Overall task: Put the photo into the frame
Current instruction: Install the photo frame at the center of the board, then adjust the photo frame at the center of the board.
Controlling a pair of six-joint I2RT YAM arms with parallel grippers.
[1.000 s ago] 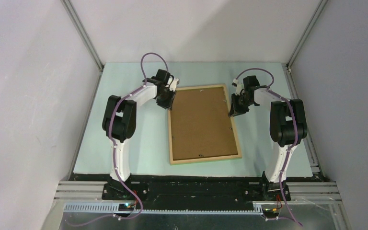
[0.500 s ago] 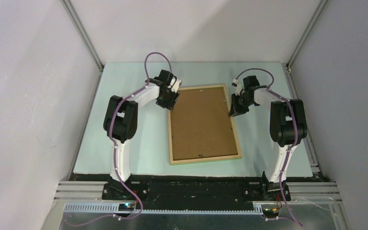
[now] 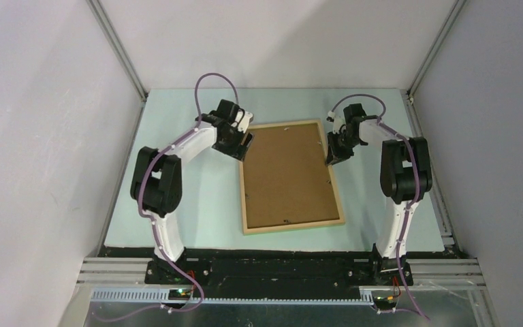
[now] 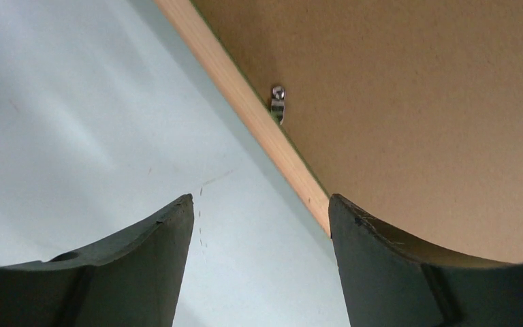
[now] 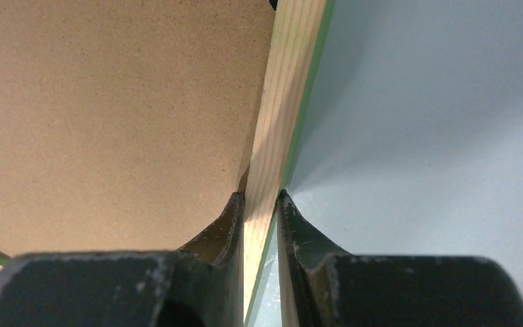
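Observation:
The frame [image 3: 293,225] lies face down in the middle of the table, its light wood back up. The photo [image 3: 287,174] sits inside it, showing only its plain brown board back. My left gripper [image 3: 244,143] hovers open at the frame's far left corner. In the left wrist view the left gripper [image 4: 261,204] has bare table between its fingers, and the wooden rail [image 4: 245,102] runs up to the right finger. My right gripper [image 3: 331,158] is at the frame's right side. In the right wrist view the right gripper [image 5: 260,197] is shut on the rail [image 5: 286,102], beside the board [image 5: 109,102].
A small metal tab [image 4: 278,103] is fixed on the rail and overlaps the board. The pale green table mat [image 3: 197,197] is bounded by grey enclosure walls and aluminium posts [image 3: 119,51]. The arm bases stand at the near edge.
The left gripper has opened wide and shifted slightly left; its elbow has swung left. The right gripper keeps its hold and the frame has not moved.

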